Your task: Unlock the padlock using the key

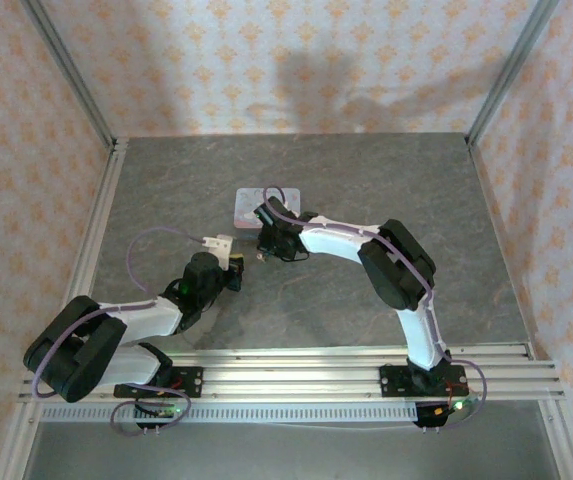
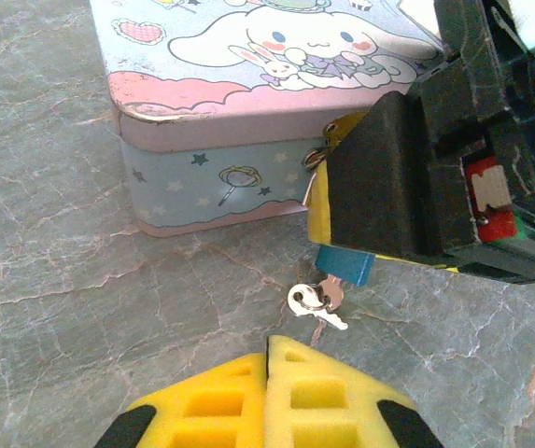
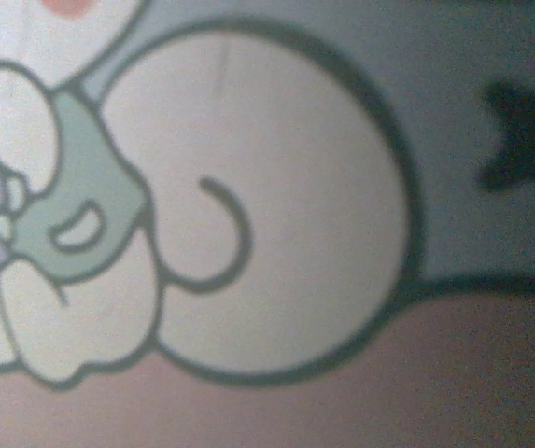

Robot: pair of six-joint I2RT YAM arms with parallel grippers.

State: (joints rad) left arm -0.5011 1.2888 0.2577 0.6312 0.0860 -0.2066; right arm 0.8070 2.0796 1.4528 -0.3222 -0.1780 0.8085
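The small blue padlock [image 2: 344, 265] hangs at the front clasp of the pastel cartoon tin [image 2: 202, 177]; just its lower body pokes out below my right gripper [image 1: 265, 240]. That gripper's black and yellow fingers [image 2: 317, 220] are closed round the padlock's upper part. A brassy-pink key [image 2: 333, 291] sticks into the padlock's underside, joined by a ring to a silver key [image 2: 327, 317] that lies on the table. My left gripper [image 2: 267, 347] is shut and empty, its yellow tips just short of the keys. The right wrist view is a blurred close-up of the tin's lid [image 3: 248, 233].
The tin [image 1: 266, 206] sits mid-table on the grey marbled top [image 1: 366, 180]. Both arms meet in front of it. Patterned walls [image 1: 296, 70] and metal rails [image 1: 96, 230] close in the table.
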